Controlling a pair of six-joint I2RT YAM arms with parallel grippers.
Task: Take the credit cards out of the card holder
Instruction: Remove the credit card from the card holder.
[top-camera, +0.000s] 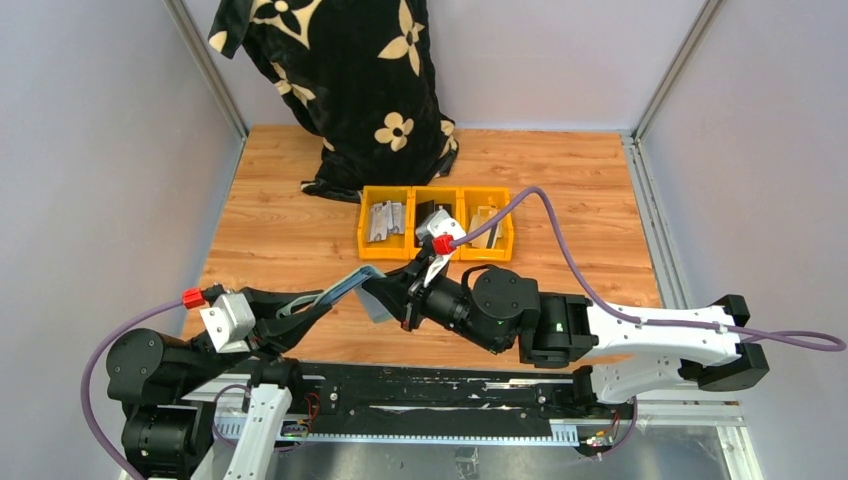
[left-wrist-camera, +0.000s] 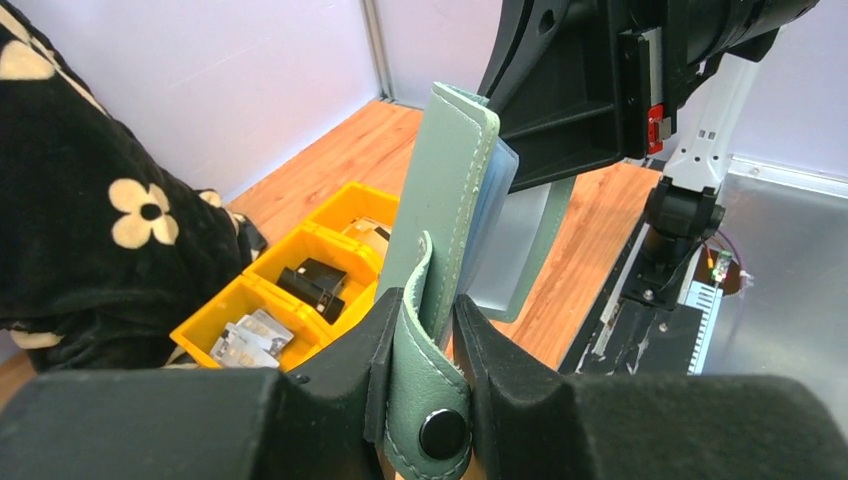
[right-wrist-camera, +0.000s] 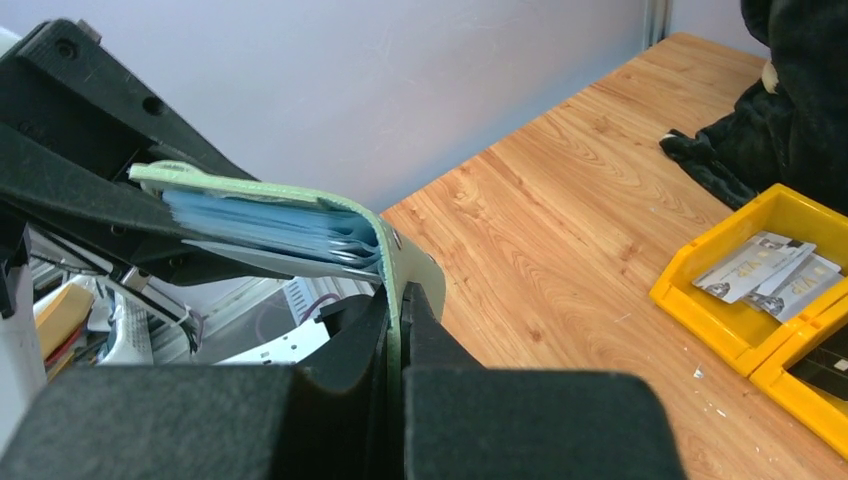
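The sage-green card holder hangs in the air between my two grippers, opened out. My left gripper is shut on one flap by the snap tab, as the left wrist view shows. My right gripper is shut on the other flap's edge. The pale blue-grey pockets face the right wrist camera. I see no card clearly sticking out of them. Credit cards lie in the left yellow bin, also seen from the right wrist and the left wrist.
Three joined yellow bins stand mid-table: grey cards left, a dark item in the middle, a tan card right. A black flowered cloth lies behind them. Grey walls close the sides.
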